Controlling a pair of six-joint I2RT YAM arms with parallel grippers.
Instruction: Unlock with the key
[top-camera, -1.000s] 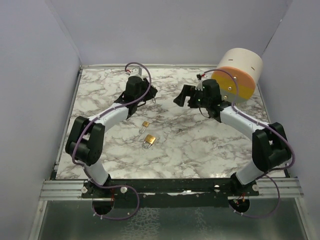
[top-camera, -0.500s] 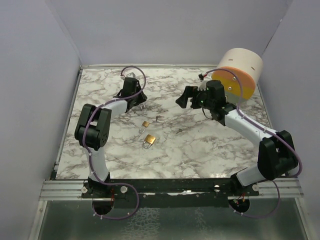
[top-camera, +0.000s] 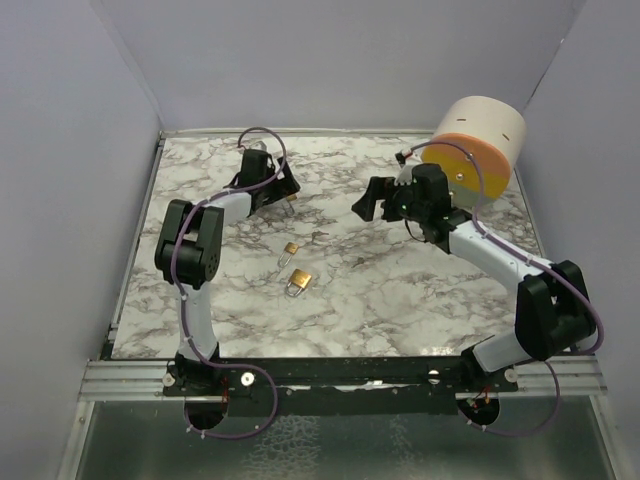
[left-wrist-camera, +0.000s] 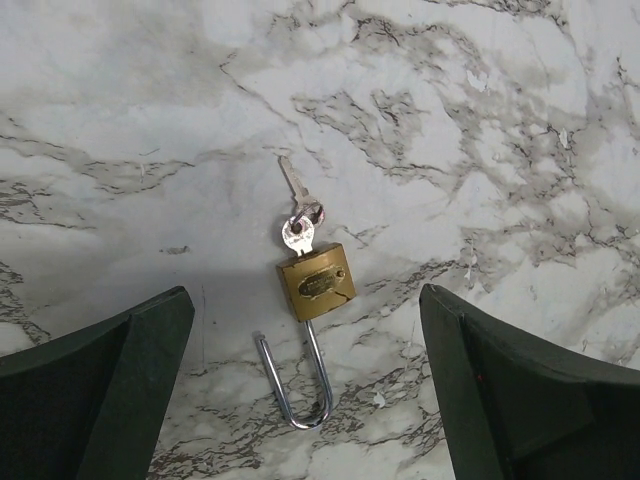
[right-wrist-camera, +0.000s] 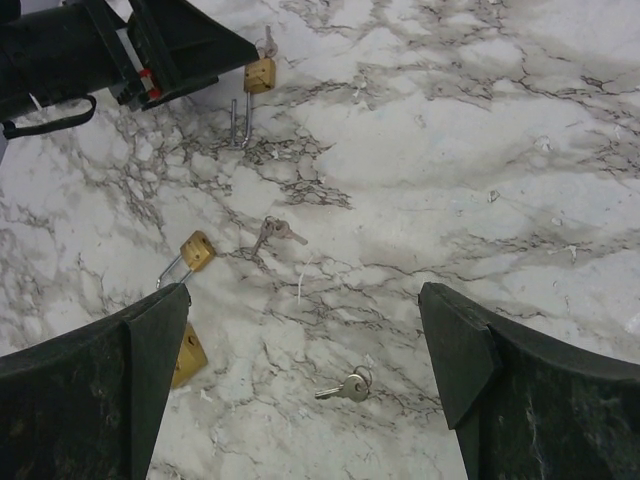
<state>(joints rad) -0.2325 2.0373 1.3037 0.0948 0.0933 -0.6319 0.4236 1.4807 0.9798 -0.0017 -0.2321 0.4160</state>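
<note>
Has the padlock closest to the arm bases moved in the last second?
No. The near padlock lies where it did, on the same grey veins of the table, with the same gap to the smaller padlock behind it.

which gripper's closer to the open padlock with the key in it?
Left. The left gripper is right above the open padlock, open on either side of it. The right gripper is well off to the padlock's right in the top view.
</note>
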